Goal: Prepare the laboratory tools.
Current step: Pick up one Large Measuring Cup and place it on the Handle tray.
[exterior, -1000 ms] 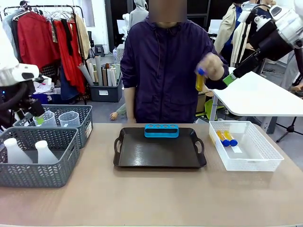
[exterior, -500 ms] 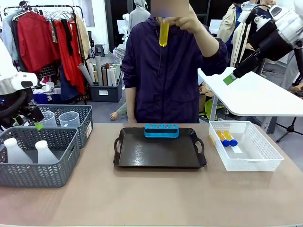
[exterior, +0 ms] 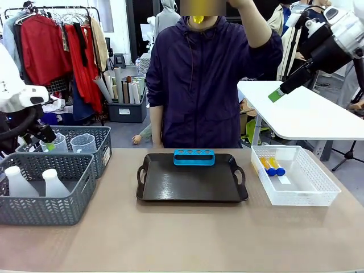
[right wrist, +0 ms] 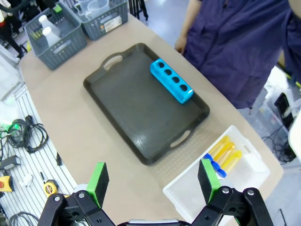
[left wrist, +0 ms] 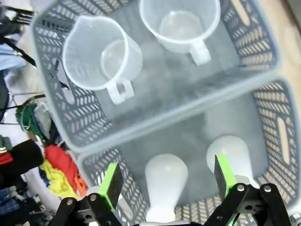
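Left gripper point(left wrist: 168, 181) spread wide, empty, above flasks point(left wrist: 233, 155); right gripper point(right wrist: 153, 181) likewise released, high over desk point(exterior: 182, 239). Early stage: rack point(exterior: 194, 157) on tray point(exterior: 187, 182) at 12 o'clock, holes unfilled; three tubes point(exterior: 272, 166) in white basket point(exterior: 318, 199) at 3 o'clock; beakers point(exterior: 83, 143), flasks at 9 o'clock, untouched in grey baskets point(exterior: 51, 210).

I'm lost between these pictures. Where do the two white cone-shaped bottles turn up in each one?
Front view: the conical flasks stand lower left, in the nearer grey basket.
Left wrist view: bottom centre, seen from above.
Right wrist view: top left corner, tiny.
Shared landmark: the neighbouring grey basket holding two clear beakers.
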### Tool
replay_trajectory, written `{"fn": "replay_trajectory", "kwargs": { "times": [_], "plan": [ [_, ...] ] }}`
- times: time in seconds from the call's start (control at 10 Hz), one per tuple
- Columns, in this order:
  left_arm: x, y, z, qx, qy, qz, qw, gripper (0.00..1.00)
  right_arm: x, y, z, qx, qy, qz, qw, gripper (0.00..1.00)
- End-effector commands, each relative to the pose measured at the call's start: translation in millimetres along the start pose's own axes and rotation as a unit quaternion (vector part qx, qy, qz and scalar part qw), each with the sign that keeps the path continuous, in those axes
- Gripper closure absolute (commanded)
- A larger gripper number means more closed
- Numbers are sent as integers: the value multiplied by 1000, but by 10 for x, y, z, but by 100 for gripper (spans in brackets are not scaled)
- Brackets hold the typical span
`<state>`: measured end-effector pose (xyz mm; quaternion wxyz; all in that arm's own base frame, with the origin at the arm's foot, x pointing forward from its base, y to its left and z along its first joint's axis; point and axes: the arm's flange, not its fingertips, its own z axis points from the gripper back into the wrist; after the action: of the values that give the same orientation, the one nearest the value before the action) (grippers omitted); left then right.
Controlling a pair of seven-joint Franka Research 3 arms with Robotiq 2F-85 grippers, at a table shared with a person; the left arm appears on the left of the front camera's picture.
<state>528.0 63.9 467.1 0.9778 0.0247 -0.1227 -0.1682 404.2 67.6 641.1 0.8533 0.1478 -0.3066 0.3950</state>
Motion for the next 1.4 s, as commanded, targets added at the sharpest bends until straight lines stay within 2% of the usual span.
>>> {"fn": "replay_trajectory", "kwargs": {
  "times": [0.0, 0.4, 0.8, 1.2, 1.3],
  "plan": [
    [179, 211, -300, 19, 10, 28, 999, 0, 1, -1, -8, 6, -6, -3, 1000, 0],
    [298, 533, -665, 36, -17, 58, 998, 0, 1, -1, -8, 6, -6, -3, 1000, 0],
    [372, 562, -787, 20, -28, 70, 997, 0, 1, -1, -8, 6, -6, -3, 1000, 0],
    [358, 561, -943, 9, -15, 79, 997, 0, 1, -1, -8, 6, -6, -3, 1000, 0],
    [350, 566, -964, 14, -12, 80, 997, 19, 1, -1, -8, 6, -6, -3, 1000, 0]
  ]
}}
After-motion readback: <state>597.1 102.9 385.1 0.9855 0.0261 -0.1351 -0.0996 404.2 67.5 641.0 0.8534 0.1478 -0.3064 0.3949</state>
